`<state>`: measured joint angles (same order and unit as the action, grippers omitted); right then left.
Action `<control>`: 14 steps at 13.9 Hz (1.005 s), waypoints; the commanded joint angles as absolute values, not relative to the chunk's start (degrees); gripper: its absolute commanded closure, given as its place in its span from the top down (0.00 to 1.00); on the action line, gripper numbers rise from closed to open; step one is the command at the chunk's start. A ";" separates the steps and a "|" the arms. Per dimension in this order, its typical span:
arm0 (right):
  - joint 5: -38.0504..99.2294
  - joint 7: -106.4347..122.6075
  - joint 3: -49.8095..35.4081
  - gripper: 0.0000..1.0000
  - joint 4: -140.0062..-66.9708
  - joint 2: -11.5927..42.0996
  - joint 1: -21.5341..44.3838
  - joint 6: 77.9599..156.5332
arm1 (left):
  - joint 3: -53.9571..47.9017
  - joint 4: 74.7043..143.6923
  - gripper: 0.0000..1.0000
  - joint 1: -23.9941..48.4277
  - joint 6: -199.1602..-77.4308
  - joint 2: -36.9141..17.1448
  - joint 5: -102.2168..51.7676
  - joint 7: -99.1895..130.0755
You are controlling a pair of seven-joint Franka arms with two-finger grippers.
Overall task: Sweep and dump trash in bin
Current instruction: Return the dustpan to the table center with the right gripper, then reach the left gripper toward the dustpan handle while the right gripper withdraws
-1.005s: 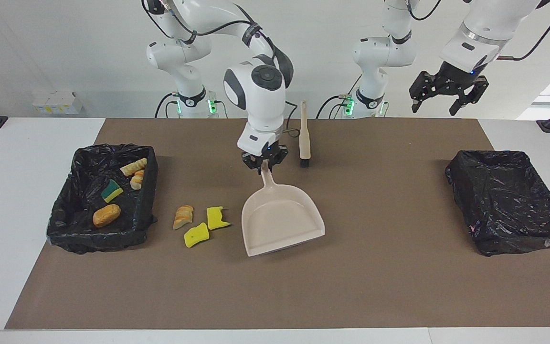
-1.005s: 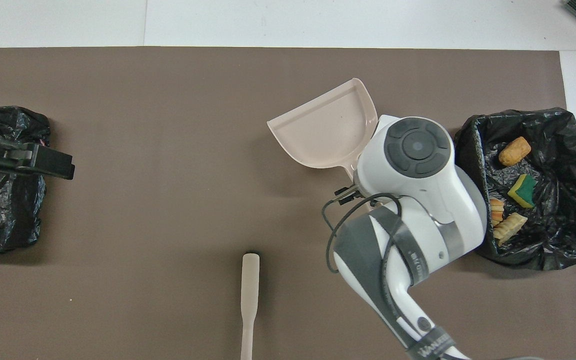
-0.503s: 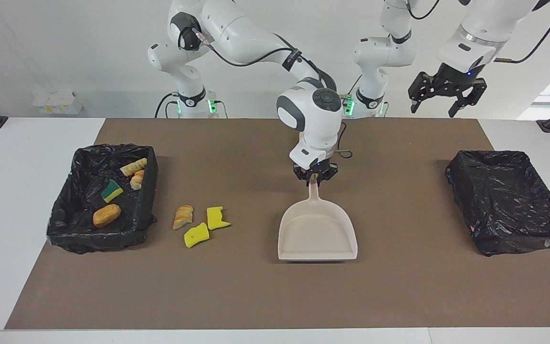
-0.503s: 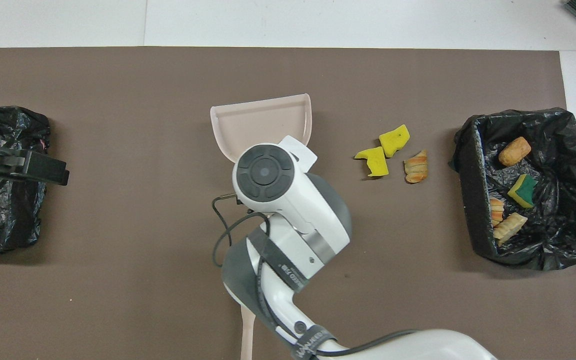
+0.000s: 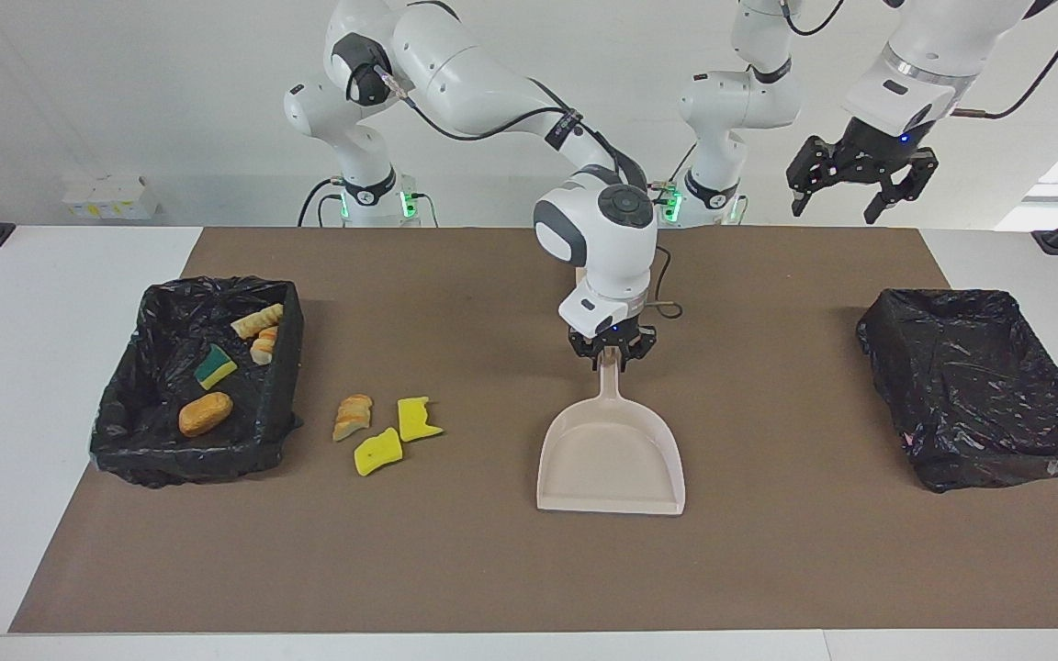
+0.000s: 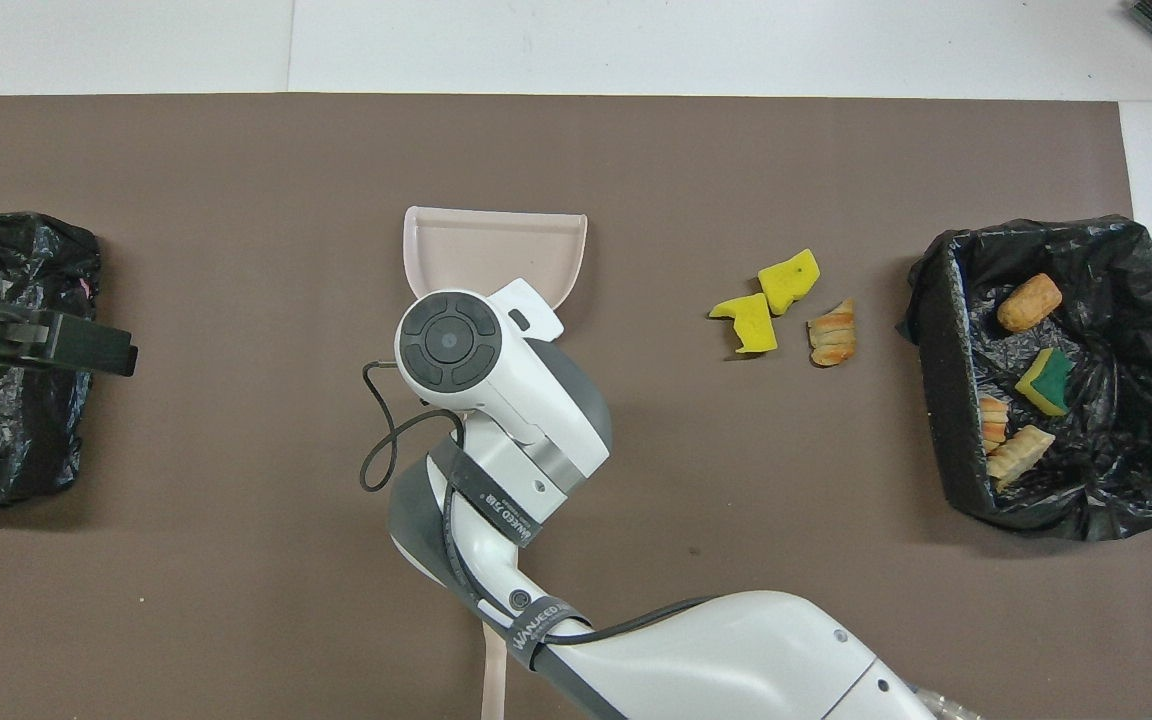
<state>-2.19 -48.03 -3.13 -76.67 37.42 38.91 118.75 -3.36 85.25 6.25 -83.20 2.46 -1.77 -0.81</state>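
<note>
Right gripper (image 5: 613, 360) at dustpan (image 5: 611, 459) handle — jaws' state cannot be told. Left gripper (image 5: 846, 188) waits raised, jaws spread — three trash scraps (image 5: 388, 430) close together.

From above I see my right arm (image 6: 496, 400) covering the beige dustpan's (image 6: 496, 245) handle at mid-mat. Three scraps (image 6: 781, 305) lie between it and the lined bin (image 6: 1136, 480), which holds four more (image 6: 1021, 385).
</note>
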 commanded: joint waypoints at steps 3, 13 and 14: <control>-0.53 -47.47 -3.25 1.00 -79.79 31.48 38.32 113.05 | -3.78 87.19 1.00 5.62 -84.46 3.96 -1.05 -1.14; 11.78 -50.71 -3.52 1.00 -109.28 12.51 46.39 115.55 | -4.04 87.36 1.00 6.85 -90.16 2.03 -1.14 -1.32; 12.39 -51.67 -3.69 1.00 -113.69 10.31 47.45 118.53 | -4.30 87.28 1.00 7.20 -91.13 1.15 -1.06 -1.23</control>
<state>10.62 -49.72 -3.59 -101.54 17.75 45.73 112.65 -4.11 86.26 6.42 -88.50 1.98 -1.77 -0.83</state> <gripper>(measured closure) 0.000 0.000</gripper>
